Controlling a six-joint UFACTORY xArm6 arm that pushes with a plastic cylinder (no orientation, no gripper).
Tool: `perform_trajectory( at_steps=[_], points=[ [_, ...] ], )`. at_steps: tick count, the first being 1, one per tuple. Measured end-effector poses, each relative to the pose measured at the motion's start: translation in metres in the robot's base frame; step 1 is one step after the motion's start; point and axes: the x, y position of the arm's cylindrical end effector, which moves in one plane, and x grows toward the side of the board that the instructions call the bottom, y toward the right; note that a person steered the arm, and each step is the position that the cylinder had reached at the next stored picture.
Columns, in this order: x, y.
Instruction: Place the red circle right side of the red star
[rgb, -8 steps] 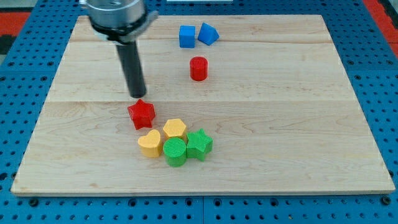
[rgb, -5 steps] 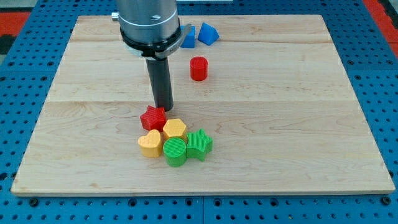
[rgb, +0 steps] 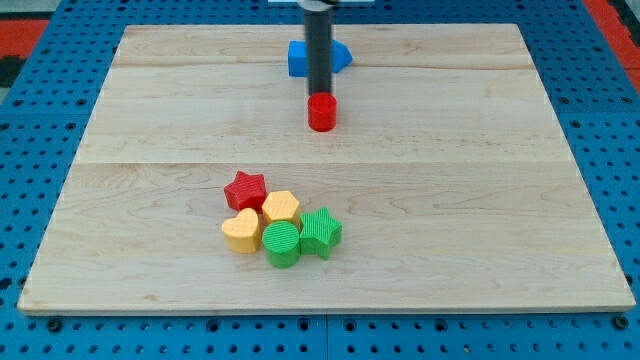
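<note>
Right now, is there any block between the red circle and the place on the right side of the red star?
No. My tip stands just above the red circle, toward the view's top. The way down is bare board, but the yellow block sits at the red star's right, slightly lower, filling much of the goal spot.

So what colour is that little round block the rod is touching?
Red. The round block sits right under my tip, clearest in the camera view.
</note>
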Motion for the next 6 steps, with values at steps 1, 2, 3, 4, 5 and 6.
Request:
perform_trajectory(
  at_steps=[1,2,3,4,5,6],
  points=[
    [0.027,0.013],
    [0.059,0.013],
    [0.078,-0.003],
    [0.052,-0.018],
    [0.066,-0.052],
    [0.042,-0.065]
  ],
)
